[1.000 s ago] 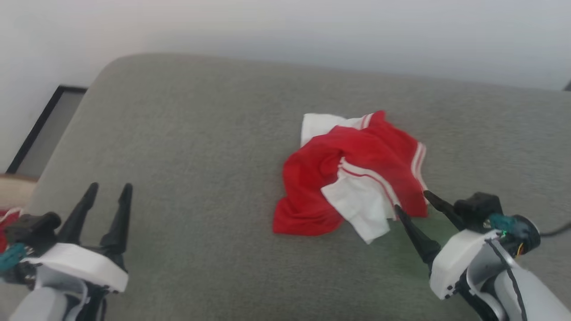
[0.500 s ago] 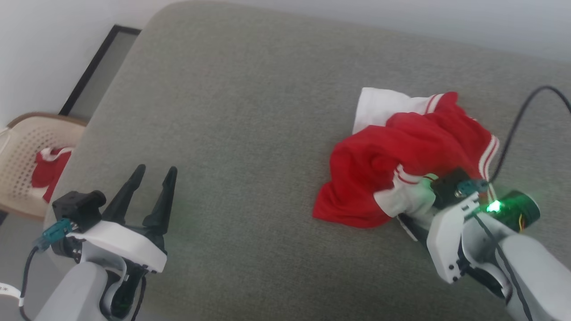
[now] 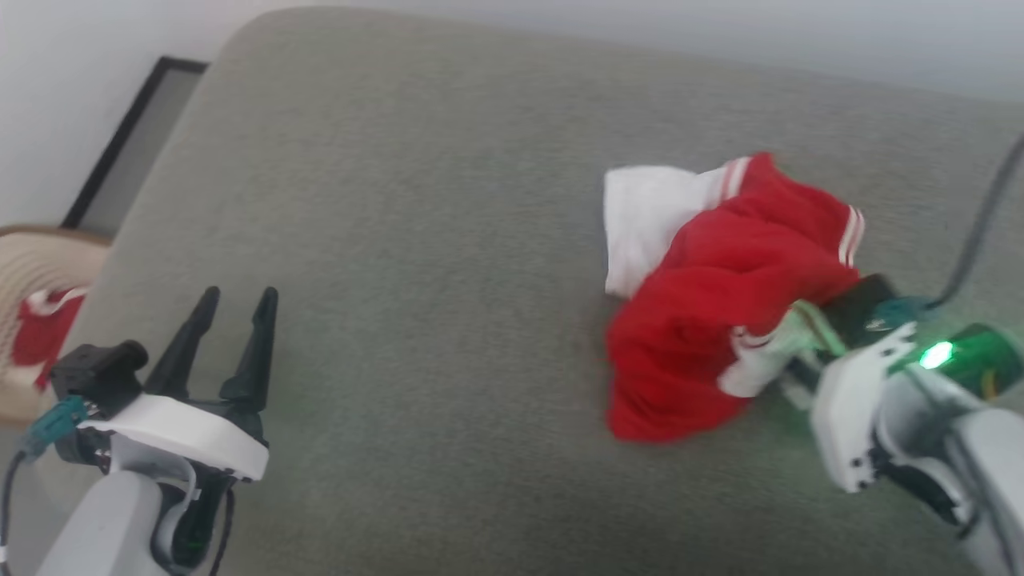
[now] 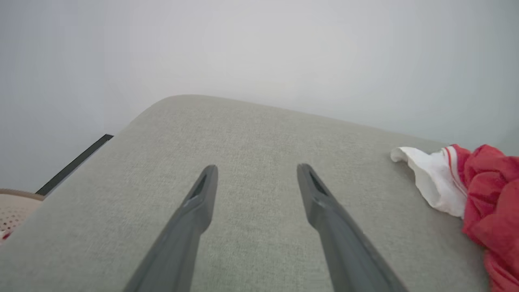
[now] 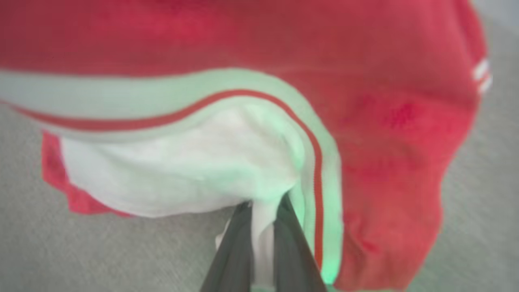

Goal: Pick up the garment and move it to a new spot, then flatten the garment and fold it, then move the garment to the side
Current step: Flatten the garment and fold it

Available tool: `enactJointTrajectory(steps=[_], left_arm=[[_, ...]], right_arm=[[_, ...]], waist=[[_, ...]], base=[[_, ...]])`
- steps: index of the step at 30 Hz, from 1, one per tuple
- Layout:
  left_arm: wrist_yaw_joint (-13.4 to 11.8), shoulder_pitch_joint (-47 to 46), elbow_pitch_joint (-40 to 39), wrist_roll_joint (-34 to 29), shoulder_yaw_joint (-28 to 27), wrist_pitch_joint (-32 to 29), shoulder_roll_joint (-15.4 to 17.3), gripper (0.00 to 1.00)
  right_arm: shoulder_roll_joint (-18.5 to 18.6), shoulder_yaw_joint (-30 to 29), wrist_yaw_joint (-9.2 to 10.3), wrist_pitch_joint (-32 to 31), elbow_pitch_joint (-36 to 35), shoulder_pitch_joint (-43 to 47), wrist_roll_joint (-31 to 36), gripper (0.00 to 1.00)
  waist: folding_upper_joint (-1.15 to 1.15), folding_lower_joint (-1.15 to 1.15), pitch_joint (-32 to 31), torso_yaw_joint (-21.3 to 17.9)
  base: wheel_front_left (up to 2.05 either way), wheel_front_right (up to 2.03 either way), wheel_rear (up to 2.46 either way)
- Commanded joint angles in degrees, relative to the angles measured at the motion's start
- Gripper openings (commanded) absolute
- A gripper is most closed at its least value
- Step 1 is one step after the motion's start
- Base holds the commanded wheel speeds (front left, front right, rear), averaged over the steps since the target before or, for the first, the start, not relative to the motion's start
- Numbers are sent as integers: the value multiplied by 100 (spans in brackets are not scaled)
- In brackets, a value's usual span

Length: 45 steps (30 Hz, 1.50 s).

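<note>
Red-and-white shirt (image 3: 720, 320), crumpled right of centre on the grey cushion (image 3: 400, 240). Pinched by its white sleeve (image 5: 182, 174) in the closed right gripper (image 5: 263, 205). Lift straight up until the hem hangs clear, then carry slowly; avoid dragging. Leave the left gripper (image 3: 238, 294), spread wide and empty, well aside.

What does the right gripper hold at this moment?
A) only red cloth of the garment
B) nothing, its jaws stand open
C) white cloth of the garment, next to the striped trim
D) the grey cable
C: in the right wrist view the right gripper has its jaws shut on a bunch of white cloth of the garment.
</note>
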<state>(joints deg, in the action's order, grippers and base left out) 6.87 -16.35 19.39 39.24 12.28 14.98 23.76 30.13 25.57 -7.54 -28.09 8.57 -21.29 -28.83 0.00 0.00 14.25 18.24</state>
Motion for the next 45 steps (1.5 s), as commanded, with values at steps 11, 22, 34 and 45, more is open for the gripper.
enactJointTrajectory(steps=[11,22,34,45], left_arm=[[31,194,-256,-67,-292,27,166,100],[51,-93,-168,-61,-67,-41,143,100],[59,-391,-438,269,188,-819,535,100],[62,-1138,-872,556,645,-2393,987,100]], right_arm=[[922,-1169,9,-394,-955,927,-342,0],[785,-1116,6,102,185,932,-645,17],[752,-922,6,122,280,569,-702,100],[147,-1605,6,691,-547,639,-108,100]], waist=[[0,0,-62,-727],[0,0,18,-801],[0,0,-212,-1173],[0,0,-338,-1987]], base=[[0,0,0],[0,0,0],[0,0,0],[0,0,0]])
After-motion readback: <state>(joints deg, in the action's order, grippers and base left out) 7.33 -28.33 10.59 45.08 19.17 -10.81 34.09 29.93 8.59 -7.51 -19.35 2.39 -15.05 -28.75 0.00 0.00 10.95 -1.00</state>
